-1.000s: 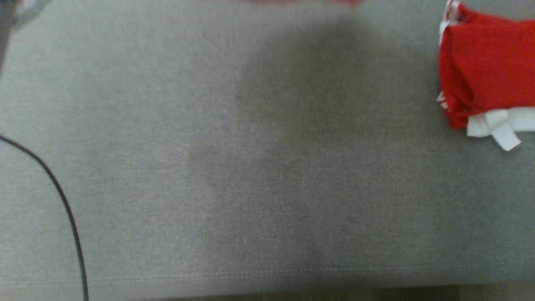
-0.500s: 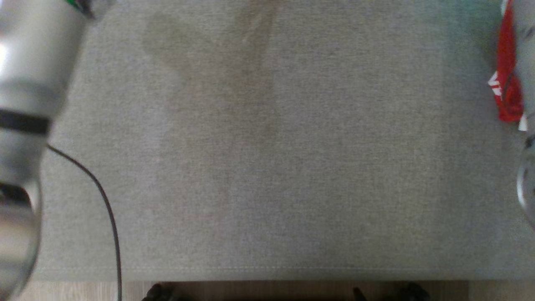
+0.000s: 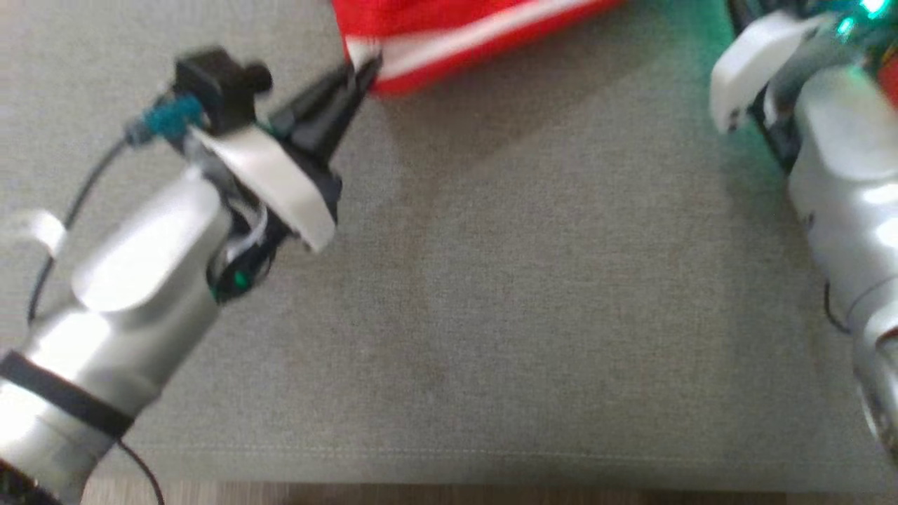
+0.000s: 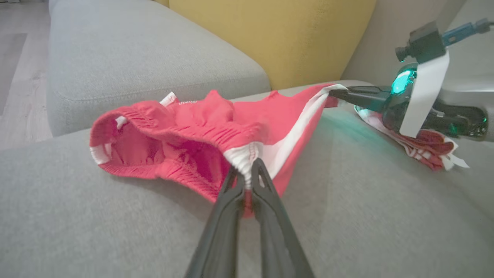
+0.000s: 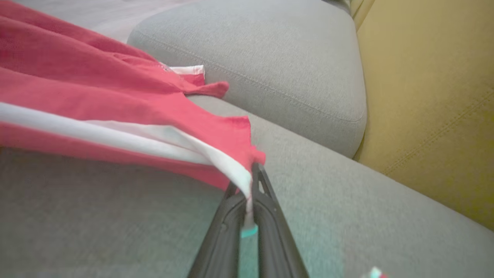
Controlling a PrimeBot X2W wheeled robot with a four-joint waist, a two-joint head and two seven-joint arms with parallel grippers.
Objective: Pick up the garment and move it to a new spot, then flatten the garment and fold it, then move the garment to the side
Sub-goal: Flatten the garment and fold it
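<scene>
The garment [image 4: 185, 131] is a pair of red shorts with a white side stripe, stretched between my two grippers low over the grey sofa seat [image 3: 491, 294]. My left gripper [image 4: 247, 173] is shut on the gathered waistband at the white stripe. In the head view the left gripper [image 3: 365, 66] points up to the garment [image 3: 449, 28] at the top edge. My right gripper [image 5: 252, 173] is shut on the far end of the stripe of the garment [image 5: 96, 104]. The left wrist view has the right gripper [image 4: 334, 94] at its right.
A folded red and white pile [image 4: 424, 148] lies under the right arm. A yellow back cushion [image 4: 278, 34] stands behind the seat, with another grey cushion [image 4: 135, 58] beside it and wooden floor [image 4: 19, 77] beyond. A black cable [image 3: 77, 196] trails from the left arm.
The head view is framed nearly as before. Both arms have come well into it, and the garment now spans the top edge at the left gripper's tips.
</scene>
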